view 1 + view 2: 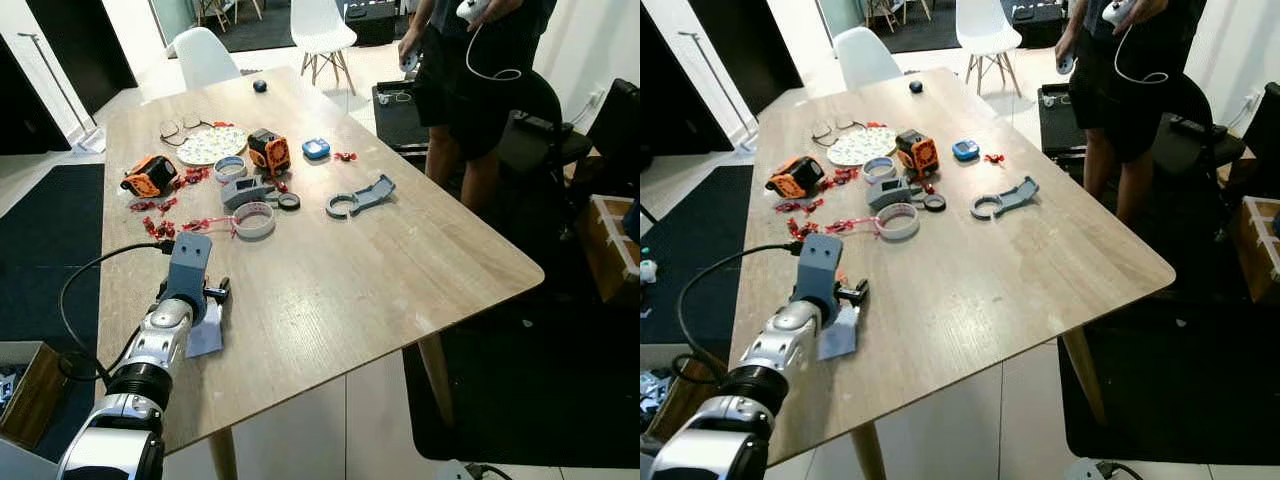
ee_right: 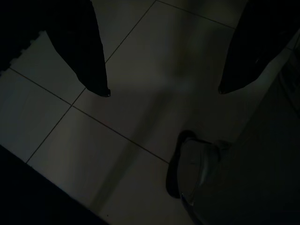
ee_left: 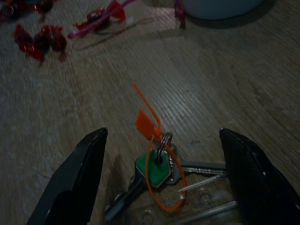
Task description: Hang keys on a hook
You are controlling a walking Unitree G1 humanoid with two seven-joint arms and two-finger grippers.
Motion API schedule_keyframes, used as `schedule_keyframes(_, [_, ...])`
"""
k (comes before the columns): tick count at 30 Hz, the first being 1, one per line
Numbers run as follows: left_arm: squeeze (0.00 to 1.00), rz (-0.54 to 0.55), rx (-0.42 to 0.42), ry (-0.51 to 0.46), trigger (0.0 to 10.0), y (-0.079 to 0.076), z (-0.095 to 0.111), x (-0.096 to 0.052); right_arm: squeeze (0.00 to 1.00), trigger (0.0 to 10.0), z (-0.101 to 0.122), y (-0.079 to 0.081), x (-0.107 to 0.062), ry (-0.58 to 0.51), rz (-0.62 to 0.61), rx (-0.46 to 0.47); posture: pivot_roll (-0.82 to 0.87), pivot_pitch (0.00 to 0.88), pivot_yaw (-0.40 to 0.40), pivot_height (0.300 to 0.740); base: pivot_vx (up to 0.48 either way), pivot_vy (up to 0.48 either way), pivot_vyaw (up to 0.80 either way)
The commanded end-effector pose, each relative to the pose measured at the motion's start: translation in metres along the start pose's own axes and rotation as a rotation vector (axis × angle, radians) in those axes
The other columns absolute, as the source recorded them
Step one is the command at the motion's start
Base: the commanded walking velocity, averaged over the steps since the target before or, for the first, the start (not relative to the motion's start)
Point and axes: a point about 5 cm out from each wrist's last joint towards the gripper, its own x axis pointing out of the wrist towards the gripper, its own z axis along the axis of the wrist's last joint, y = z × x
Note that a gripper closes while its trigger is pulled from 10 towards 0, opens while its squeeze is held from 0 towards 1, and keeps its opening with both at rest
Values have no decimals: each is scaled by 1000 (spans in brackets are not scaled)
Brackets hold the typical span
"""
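Wooden tabletop (image 1: 400, 270) carries the keys (image 3: 159, 168) — they lie between the left end effector's (image 3: 161, 183) 2 spread fingers (image 3: 75, 178), ungrasped; right end effector (image 2: 161, 91) hangs released.

My two head views look forward and down across the same bench (image 1: 330, 280), the right eye's picture offset a little sideways. My left wrist view sits close above the wood, facing along the spread fingers (image 3: 70, 187) of the left claw (image 3: 164, 180) at keys (image 3: 159, 171) between them. My right wrist view points at dim floor tiles (image 2: 117, 154) beyond the right claw (image 2: 161, 89).
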Motion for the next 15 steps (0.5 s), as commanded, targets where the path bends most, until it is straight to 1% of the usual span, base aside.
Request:
schedule_keyframes(1, [0, -18, -34, 139, 10000, -4, -33, -3, 0, 10000, 0, 5, 0, -1, 9, 5, -125, 60, 115, 740, 0, 0, 0])
schedule_keyframes(2, [0, -20, -53, 153, 10000, -5, -34, -4, 0, 10000, 0, 5, 0, -1, 8, 4, -125, 60, 115, 740, 0, 0, 0])
schedule_keyframes(3, [0, -20, -53, 153, 10000, -5, -34, -4, 0, 10000, 0, 5, 0, -1, 8, 4, -125, 60, 115, 740, 0, 0, 0])
schedule_keyframes(5, [0, -42, -157, 204, 10000, -11, -45, -5, 0, 10000, 1, 5, 0, -2, 8, -1, -119, 53, 113, 740, 0, 0, 0])
schedule_keyframes(6, [0, -50, -193, 223, 10000, -13, -48, -5, 0, 10000, 1, 5, 0, -3, 9, -3, -117, 52, 112, 740, 0, 0, 0])
schedule_keyframes(7, [0, -50, -193, 223, 10000, -13, -48, -5, 0, 10000, 1, 5, 0, -3, 9, -3, -117, 52, 112, 740, 0, 0, 0])
schedule_keyframes(8, [0, -56, -219, 239, 10000, -15, -52, -5, 0, 10000, 1, 5, 0, -3, 8, -6, -117, 52, 112, 740, 0, 0, 0])
schedule_keyframes(9, [0, -64, -264, 277, 10000, -18, -60, -7, 0, 10000, 2, 5, 0, -6, 7, -7, -117, 52, 112, 740, 0, 0, 0])
schedule_keyframes(10, [0, -64, -264, 277, 10000, -18, -60, -7, 0, 10000, 2, 5, 0, -6, 7, -7, -117, 52, 112, 740, 0, 0, 0])
schedule_keyframes(12, [0, -72, -311, 298, 10000, -21, -65, -8, 0, 10000, 3, 5, 1, -8, 7, -7, -117, 52, 112, 740, 0, 0, 0])
schedule_keyframes(14, [0, -76, -317, 306, 10000, -22, -68, -9, 0, 10000, 3, 5, 1, -8, 7, -9, -121, 51, 112, 740, 0, 0, 0])
schedule_keyframes(15, [0, -84, -327, 316, 6275, -23, -71, -9, 0, 10000, 3, 5, 1, -7, 6, -9, -121, 51, 112, 740, 0, 0, 0])
